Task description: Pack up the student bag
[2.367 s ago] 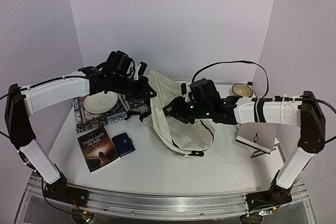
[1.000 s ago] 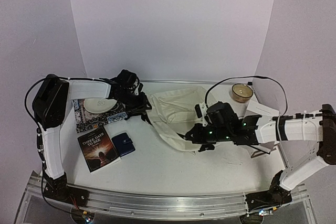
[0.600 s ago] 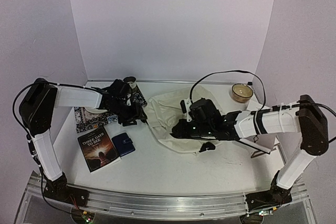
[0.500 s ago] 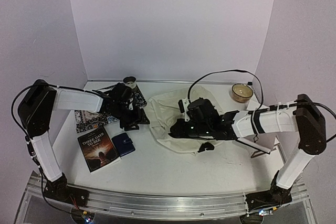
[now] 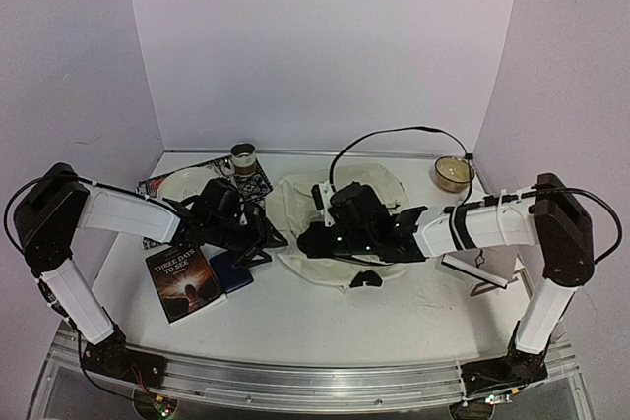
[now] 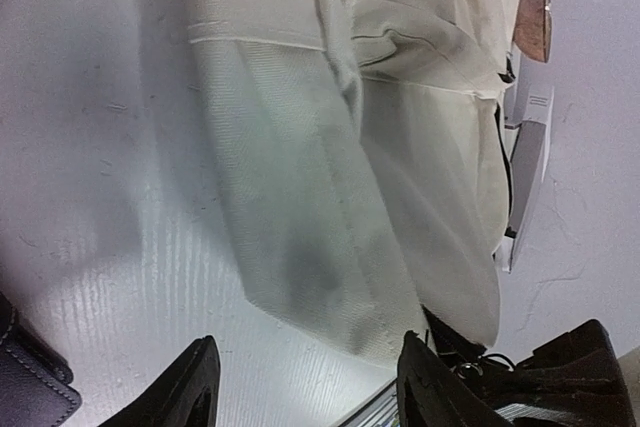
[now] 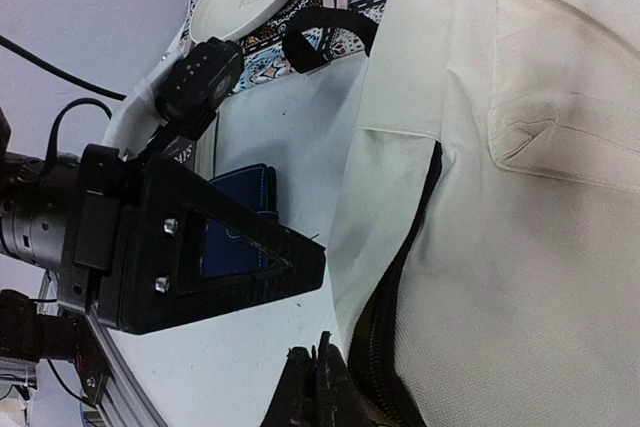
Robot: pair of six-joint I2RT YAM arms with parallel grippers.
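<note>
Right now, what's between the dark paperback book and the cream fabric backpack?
Top external view: a small navy wallet beside the book, then the left gripper, open, at the backpack's edge.

Prob. robot lab: alu rail [image 5: 315, 377], white table [image 5: 295, 317], plain backdrop walls [image 5: 315, 46].

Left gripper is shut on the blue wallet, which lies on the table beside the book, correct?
Not quite. The left gripper is open and holds nothing; the left wrist view shows its fingers apart with nothing between them. The blue wallet does lie on the table beside the book.
</note>
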